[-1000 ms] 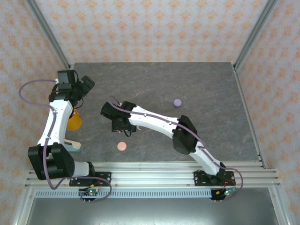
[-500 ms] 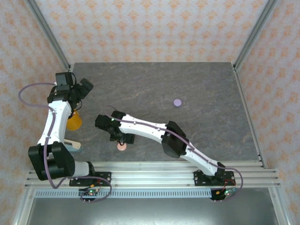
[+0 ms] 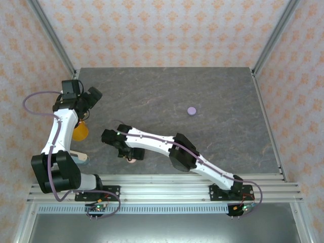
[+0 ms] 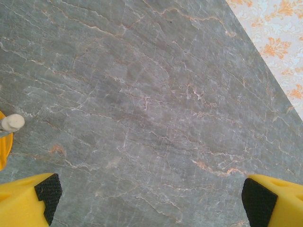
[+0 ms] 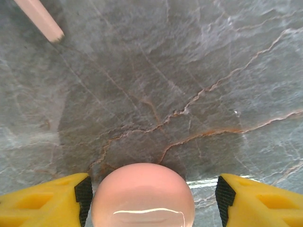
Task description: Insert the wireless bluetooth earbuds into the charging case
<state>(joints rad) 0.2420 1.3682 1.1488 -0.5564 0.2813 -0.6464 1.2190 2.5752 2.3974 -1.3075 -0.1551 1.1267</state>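
Straddling the pink charging case (image 5: 142, 198) on the table (image 5: 199, 71), right gripper (image 5: 154, 191): jaws spread wide, gripping nothing. Well apart, left gripper (image 4: 152, 196): likewise spread, empty. Risk: glossy domed case may squirt from closing jaws; pale pink stem (image 5: 40, 20) beyond it, perhaps an earbud, not yet inserted.

Right arm (image 3: 177, 152): swings left and toward the near edge of the counter (image 3: 228, 91); its dark elbow block lies further left than a second ago.
Right pincer (image 3: 129, 152): moves from the middle-left of the counter toward the near edge, to the spot of the pink round case (image 5: 142, 198).
Pink round case: a second ago it lay in the open, apart from the pincer; half a second ago partly covered; from above now almost hidden beneath it, and in the right wrist view between the yellow fingers (image 5: 42, 198).
Left pincer (image 3: 92, 96): drifts slightly toward the near edge.
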